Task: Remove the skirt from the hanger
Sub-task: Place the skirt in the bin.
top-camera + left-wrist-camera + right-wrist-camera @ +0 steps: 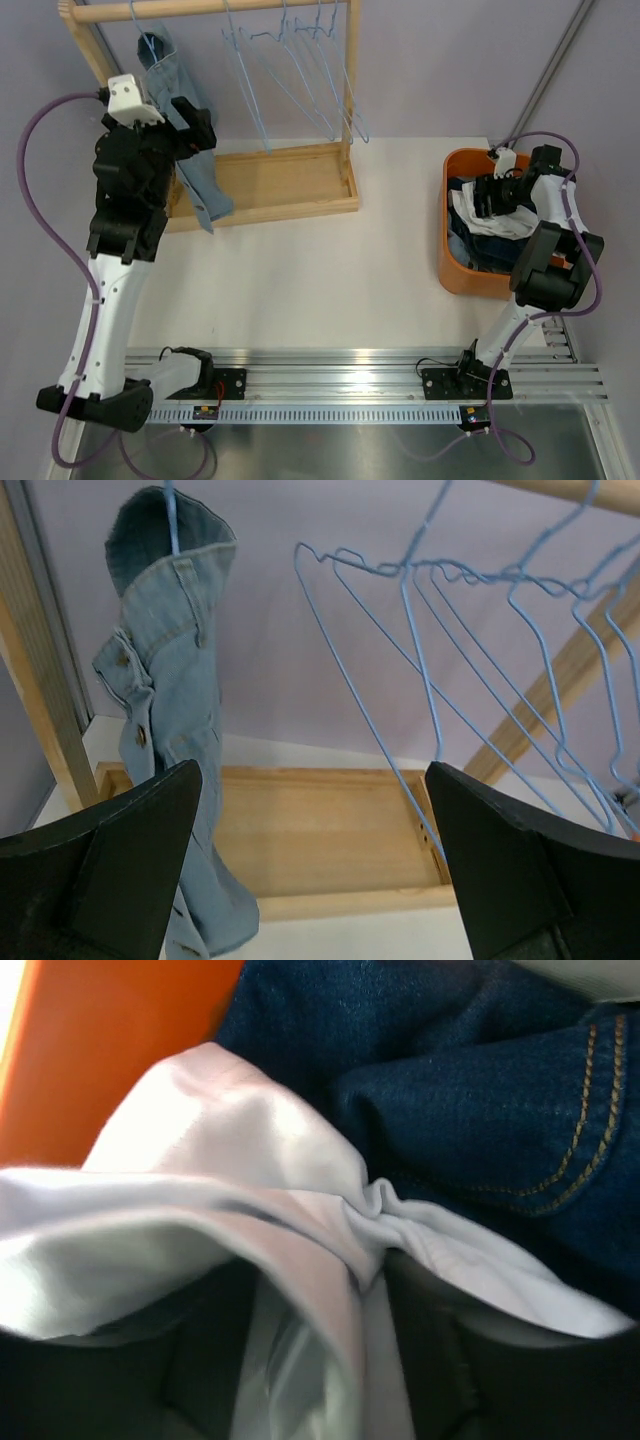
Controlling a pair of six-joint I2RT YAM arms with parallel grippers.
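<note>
Two arms overhead: left gripper point(196, 125) beside a pale blue denim skirt point(207, 195) hanging on a blue wire hanger point(147, 38), right gripper point(487, 195) over an orange plastic bin point(452, 270). Left wrist: jaws wide apart; skirt off-centre left, so closing may miss. Right wrist: white cloth point(230, 1160) covers the jaws; cannot tell their state.

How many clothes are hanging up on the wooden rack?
1. A light denim skirt hangs at the left end of the rail. The wire hangers beside it look bare, though something thin could be hidden behind the arm.

Left end effector point(312, 780) jaws wide apart
</note>
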